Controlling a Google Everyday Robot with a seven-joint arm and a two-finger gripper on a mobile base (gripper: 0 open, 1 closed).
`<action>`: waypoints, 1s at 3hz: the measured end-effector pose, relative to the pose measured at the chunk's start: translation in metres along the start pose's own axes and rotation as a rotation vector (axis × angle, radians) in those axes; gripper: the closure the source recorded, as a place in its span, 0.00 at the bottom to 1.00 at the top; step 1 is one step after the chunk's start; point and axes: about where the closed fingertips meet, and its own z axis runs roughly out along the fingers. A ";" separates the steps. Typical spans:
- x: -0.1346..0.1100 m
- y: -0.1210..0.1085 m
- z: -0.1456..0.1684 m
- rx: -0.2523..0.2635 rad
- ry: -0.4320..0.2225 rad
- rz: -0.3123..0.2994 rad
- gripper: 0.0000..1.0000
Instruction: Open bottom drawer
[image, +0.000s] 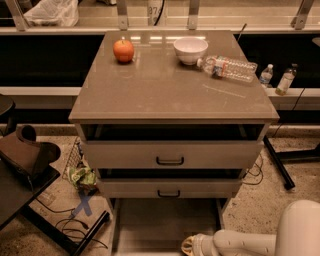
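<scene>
At the grey-beige flat bottom drawer (165, 227), already far out beneath the middle drawer front (200, 188), white hand (189, 246) low at its front edge, grip impossible to tell.
</scene>
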 end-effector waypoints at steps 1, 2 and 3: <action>-0.001 0.001 0.001 -0.002 -0.002 0.000 0.15; -0.002 0.002 0.002 -0.004 -0.003 0.000 0.00; -0.002 0.002 0.002 -0.004 -0.003 0.000 0.00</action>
